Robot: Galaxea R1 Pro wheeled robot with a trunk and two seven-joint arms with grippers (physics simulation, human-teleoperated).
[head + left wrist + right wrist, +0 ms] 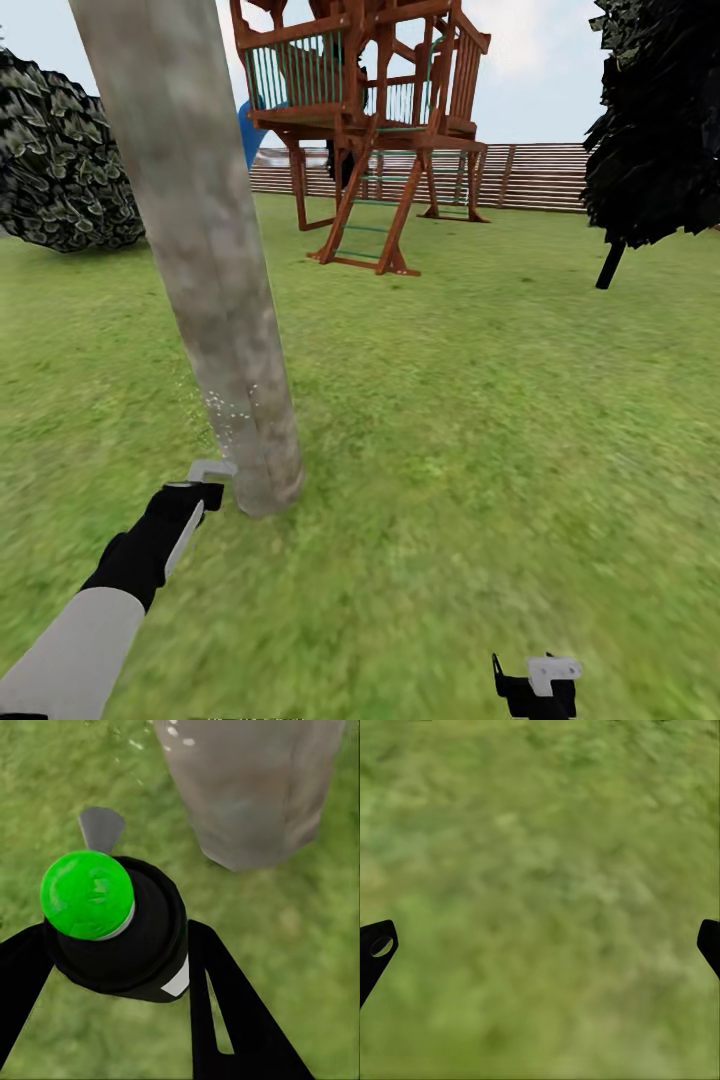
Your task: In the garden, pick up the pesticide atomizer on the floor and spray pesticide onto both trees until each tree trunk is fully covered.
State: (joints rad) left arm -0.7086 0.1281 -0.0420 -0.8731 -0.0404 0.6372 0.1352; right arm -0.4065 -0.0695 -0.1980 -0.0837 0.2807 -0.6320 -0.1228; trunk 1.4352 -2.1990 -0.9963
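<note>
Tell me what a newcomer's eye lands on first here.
First the thick pale tree trunk, leaning across the head view's left from the grass. At its base the left gripper holds the black atomizer with its bright green cap, white droplets speckling the bark. Behind stands a red-brown wooden play tower before the slatted fence.

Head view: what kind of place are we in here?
Most likely a backyard garden: a grass lawn, a wooden play tower with a slatted fence behind it, and a pale tree trunk close in front. The left gripper holds the atomizer near the trunk's base.
</note>
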